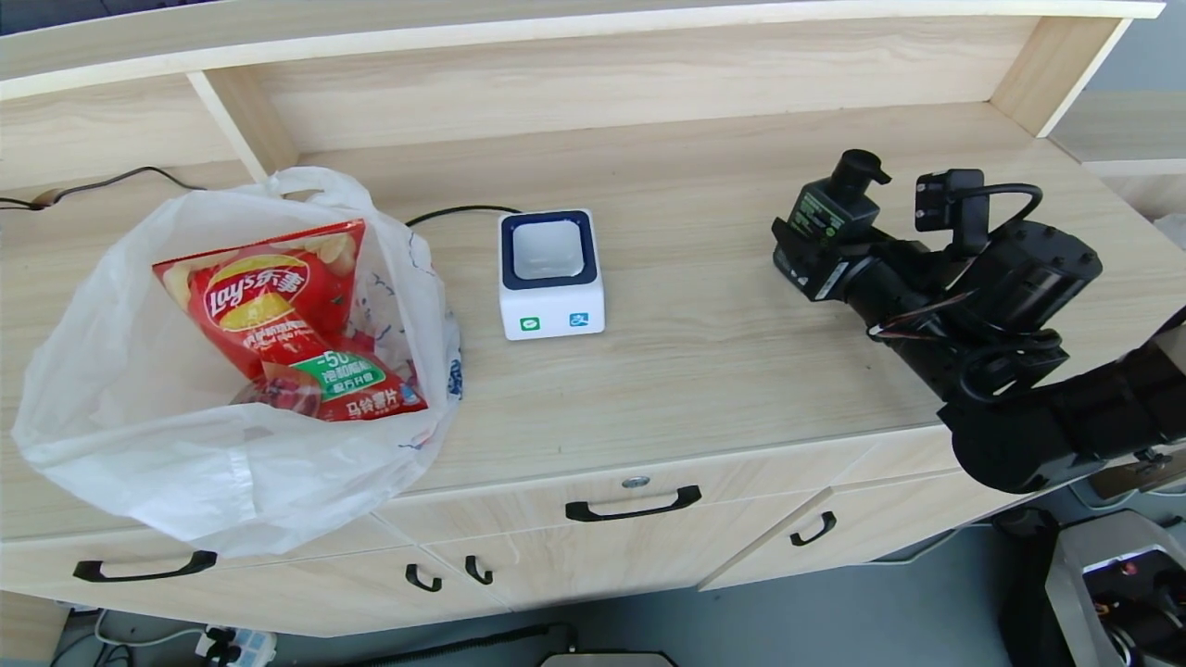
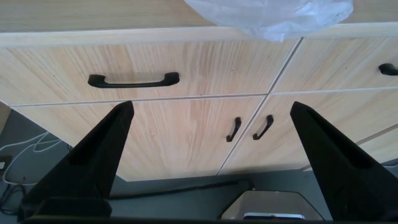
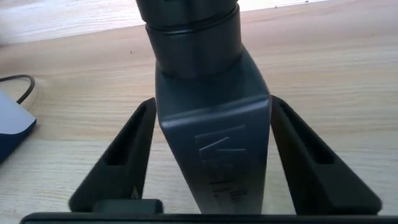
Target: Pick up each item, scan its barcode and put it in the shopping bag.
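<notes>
A dark pump bottle (image 1: 827, 222) is at the right of the counter by my right gripper (image 1: 815, 255), which is closing around its body. In the right wrist view the bottle (image 3: 211, 130) stands between the two fingers (image 3: 118, 168), above the wood. The white scanner (image 1: 550, 273) with a blue-rimmed window sits mid-counter. A white shopping bag (image 1: 120, 408) lies open at the left with a red crisp packet (image 1: 287, 320) inside. My left gripper (image 2: 211, 162) hangs open below the counter, facing the drawer fronts, with nothing between its fingers.
A black cable (image 1: 454, 213) runs from the scanner toward the back wall of the counter. Another cable (image 1: 102, 185) lies at the far left. Drawers with black handles (image 1: 633, 508) line the counter front. Bare wood lies between the scanner and the bottle.
</notes>
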{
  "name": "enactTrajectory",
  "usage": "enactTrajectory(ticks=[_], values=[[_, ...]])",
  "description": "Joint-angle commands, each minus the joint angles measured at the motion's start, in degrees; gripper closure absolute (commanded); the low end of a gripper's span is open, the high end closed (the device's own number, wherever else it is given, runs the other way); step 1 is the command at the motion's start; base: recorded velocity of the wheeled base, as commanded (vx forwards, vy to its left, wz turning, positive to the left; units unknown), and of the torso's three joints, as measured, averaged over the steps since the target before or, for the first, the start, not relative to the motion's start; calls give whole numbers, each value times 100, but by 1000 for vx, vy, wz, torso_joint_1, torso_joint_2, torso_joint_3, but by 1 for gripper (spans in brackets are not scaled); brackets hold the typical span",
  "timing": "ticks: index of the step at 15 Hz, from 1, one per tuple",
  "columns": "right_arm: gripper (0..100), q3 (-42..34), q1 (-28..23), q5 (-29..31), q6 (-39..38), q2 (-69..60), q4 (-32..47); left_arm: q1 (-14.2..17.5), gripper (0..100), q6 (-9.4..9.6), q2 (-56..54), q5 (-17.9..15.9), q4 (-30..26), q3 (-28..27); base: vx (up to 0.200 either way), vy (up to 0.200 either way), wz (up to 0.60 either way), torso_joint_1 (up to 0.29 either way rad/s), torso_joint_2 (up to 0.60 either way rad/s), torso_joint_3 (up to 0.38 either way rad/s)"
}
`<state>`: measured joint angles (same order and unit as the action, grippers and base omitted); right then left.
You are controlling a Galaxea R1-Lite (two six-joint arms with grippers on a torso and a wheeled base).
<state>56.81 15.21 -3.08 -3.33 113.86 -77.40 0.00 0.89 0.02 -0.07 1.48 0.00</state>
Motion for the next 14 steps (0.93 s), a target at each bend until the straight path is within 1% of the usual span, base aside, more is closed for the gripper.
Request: enactTrajectory(ticks=[1,8,11,12,14], values=[[100,6,8,-8,-1,31,-3,0,0,-1,-2,-1,2,0,0,0,0,0,0,0],[100,6,8,10,52,57,-12,0,0,-10,-2,-1,2,0,0,0,0,0,0,0],[100,-56,52,54,122,-206,-153,0,0,-10,-2,-1,2,0,0,0,0,0,0,0],[100,-179,175,212,148,-435,-197,0,0,-10,-2,-1,2,0,0,0,0,0,0,0],[100,-530,711,528,139,-997,-162,0,0,-10,-2,-1,2,0,0,0,0,0,0,0]])
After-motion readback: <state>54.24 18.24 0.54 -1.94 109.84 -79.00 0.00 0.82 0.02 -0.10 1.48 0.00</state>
